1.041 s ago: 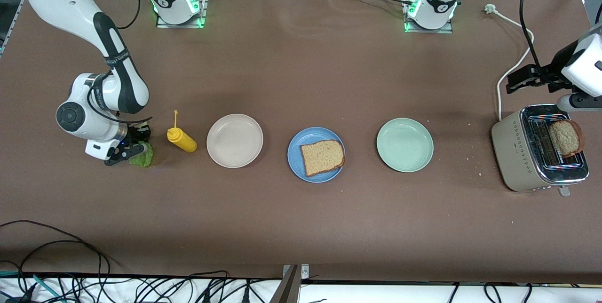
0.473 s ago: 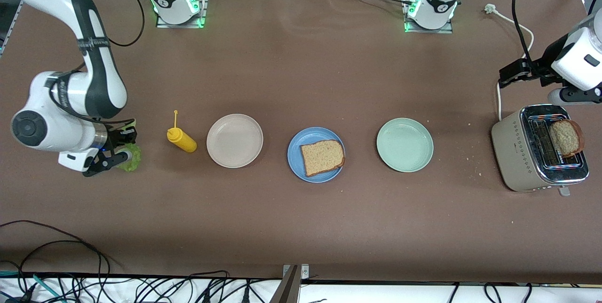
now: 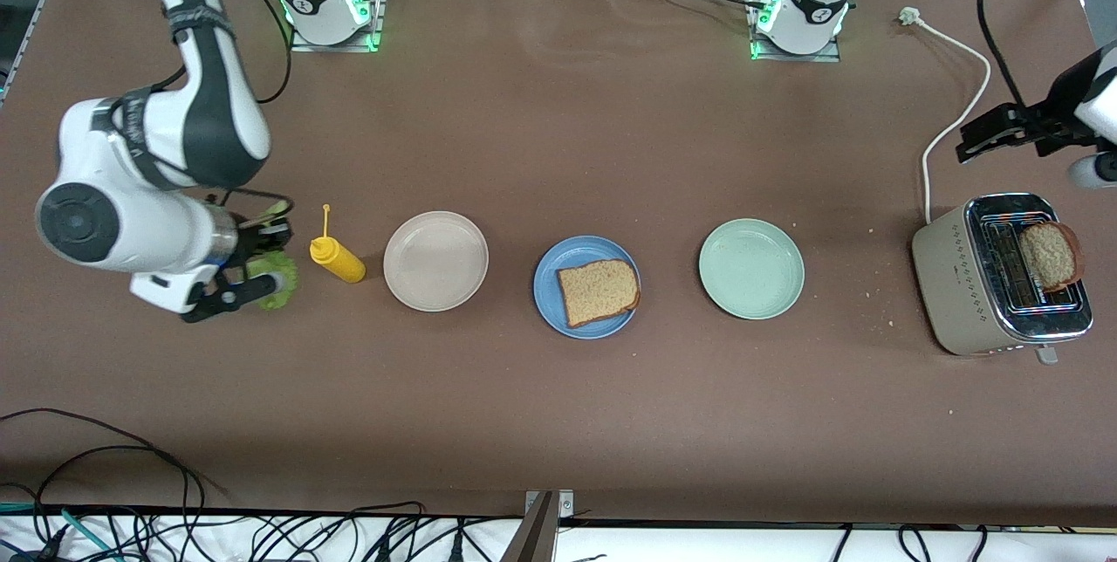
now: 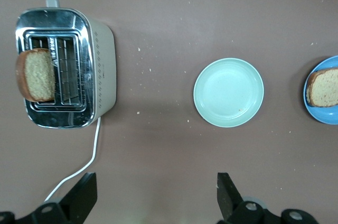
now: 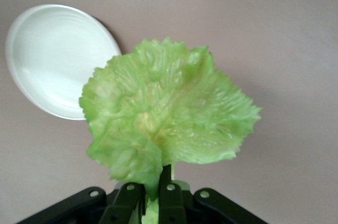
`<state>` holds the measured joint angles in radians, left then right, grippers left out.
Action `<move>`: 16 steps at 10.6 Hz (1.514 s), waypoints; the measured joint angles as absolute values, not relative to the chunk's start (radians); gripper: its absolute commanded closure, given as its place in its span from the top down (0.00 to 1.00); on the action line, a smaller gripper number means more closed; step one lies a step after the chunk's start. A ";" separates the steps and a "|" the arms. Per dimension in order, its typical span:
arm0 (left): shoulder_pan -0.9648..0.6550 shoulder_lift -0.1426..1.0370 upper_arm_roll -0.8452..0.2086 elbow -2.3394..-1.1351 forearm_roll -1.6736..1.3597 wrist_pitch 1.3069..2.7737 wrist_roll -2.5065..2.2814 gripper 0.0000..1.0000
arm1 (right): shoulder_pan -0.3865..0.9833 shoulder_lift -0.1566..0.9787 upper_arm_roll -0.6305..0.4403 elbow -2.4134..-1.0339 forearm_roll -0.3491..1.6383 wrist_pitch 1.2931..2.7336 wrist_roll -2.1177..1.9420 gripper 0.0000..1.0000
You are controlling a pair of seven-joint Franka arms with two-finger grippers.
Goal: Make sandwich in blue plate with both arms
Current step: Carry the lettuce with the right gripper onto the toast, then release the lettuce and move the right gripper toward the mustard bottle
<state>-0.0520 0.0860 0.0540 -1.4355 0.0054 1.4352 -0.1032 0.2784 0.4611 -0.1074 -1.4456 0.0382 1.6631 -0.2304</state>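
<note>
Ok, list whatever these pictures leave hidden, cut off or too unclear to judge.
- Front view: the shut right gripper holds the ruffled green lettuce leaf, mostly hidden by the fingers and wrist.
- Right wrist view: the leaf covers the table beneath it and the round beige plate's edge.
- Left wrist view: the open left gripper and the round blue plate are cut by the frame edge.
- Brown bread slice in the beige toaster: its lower part sits hidden in the slot.

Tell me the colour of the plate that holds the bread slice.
Blue plate; clearest in the front view.
</note>
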 measured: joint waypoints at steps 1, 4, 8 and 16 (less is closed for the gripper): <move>-0.050 0.080 0.054 -1.432 0.005 1.435 -0.103 1.00 | 0.330 0.462 -0.098 -1.433 0.045 1.663 -0.199 0.08; -0.052 0.077 0.048 -1.432 0.005 1.435 -0.103 1.00 | 0.527 0.487 -0.079 -1.422 0.050 1.784 -0.090 0.11; -0.052 0.077 0.048 -1.432 0.005 1.435 -0.103 1.00 | 0.726 0.616 -0.076 -1.422 0.050 2.139 -0.002 0.12; -0.051 0.077 0.052 -1.433 0.005 1.435 -0.103 1.00 | 0.746 0.895 -0.010 -1.399 0.050 2.724 0.001 1.00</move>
<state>-0.0510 0.0772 0.0516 -1.4328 0.0054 1.4351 -0.1031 0.7459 0.8947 -0.0097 -1.3995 0.0497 2.7244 0.0012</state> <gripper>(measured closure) 0.000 0.546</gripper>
